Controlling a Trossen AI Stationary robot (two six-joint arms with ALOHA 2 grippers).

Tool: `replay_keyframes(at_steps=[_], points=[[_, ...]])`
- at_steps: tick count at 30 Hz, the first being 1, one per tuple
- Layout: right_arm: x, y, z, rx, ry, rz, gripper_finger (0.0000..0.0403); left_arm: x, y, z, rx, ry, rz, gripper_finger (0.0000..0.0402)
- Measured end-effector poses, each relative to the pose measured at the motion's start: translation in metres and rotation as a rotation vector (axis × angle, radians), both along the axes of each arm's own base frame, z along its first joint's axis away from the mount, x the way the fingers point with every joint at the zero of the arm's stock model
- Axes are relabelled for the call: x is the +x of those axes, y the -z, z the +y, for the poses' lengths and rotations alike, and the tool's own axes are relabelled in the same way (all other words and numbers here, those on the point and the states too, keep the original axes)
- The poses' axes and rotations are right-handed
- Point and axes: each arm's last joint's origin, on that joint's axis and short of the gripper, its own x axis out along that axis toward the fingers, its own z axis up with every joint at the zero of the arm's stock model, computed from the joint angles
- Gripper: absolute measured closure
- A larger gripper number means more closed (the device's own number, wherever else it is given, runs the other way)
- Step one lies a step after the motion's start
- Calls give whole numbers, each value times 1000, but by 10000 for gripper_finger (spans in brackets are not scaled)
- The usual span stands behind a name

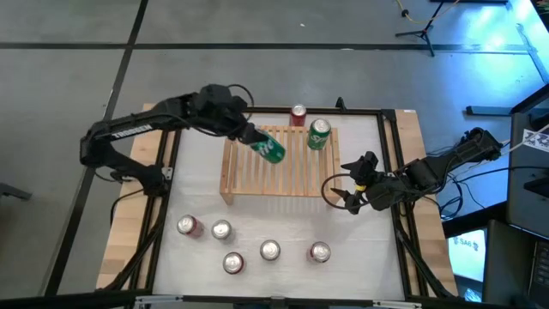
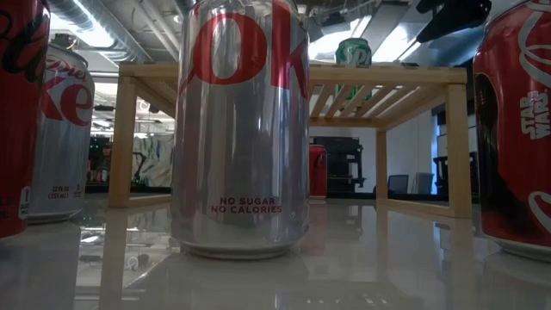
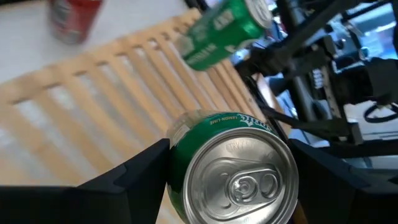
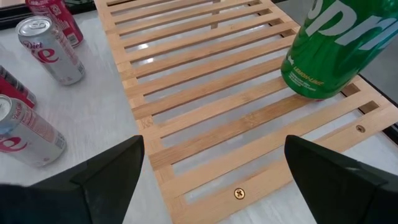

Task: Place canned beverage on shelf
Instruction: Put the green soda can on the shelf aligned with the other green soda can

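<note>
The left gripper (image 1: 257, 140) is clamped on a green can (image 1: 270, 148), its two fingers (image 3: 134, 180) pressed to either side just below the rim; the can hangs tilted over the slats of the wooden shelf (image 1: 249, 184), near its left half; a second green can (image 1: 319, 135) stands upright on the shelf's far right corner, and a red can (image 1: 298, 115) stands on the table just behind the shelf. The right gripper (image 1: 351, 184) waits beside the shelf's right end, fingers (image 4: 109, 171) spread apart and holding nothing; five cans (image 1: 269, 251) stand on the table in front of the shelf.
</note>
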Motion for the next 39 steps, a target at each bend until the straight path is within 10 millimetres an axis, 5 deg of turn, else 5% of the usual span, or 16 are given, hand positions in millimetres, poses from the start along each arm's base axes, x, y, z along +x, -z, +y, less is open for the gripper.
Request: replay_keyframes(at_steps=[17, 39], points=[[0, 0, 0, 0, 1, 0, 21, 45, 26, -33, 29, 76, 40, 126], [0, 0, 0, -35, -40, 22, 21, 48, 29, -32, 40, 59, 49, 126]])
